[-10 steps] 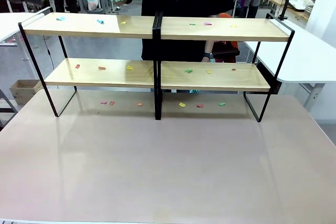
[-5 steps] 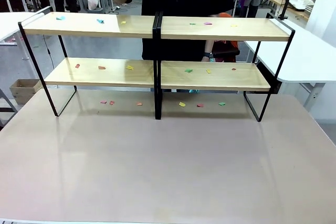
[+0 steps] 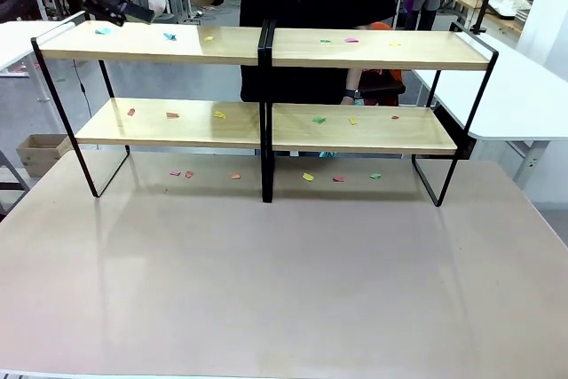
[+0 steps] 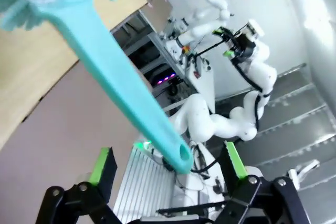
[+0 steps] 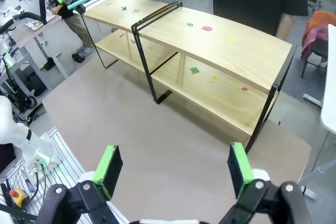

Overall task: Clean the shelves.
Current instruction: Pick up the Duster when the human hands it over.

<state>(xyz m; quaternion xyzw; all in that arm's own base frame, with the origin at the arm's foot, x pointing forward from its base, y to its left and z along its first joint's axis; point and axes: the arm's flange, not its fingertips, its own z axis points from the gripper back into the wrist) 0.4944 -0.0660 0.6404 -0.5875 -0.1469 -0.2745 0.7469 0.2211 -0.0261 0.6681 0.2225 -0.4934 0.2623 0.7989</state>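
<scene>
Left tool [image 4: 168,157] is spread wide, released, with the tip of the teal duster [image 4: 116,80] handle between its pads and gaps on both sides. The shelves [image 3: 240,43] sit just below it, littered with coloured scraps [image 3: 171,115]. Right tool [image 5: 173,170] is open and empty, shelves ahead across the tabletop [image 5: 157,140].

Front view facing shelves [image 3: 373,49] across table [image 3: 284,272], right wrist above same shelves, left wrist close on duster [image 4: 121,82]
</scene>
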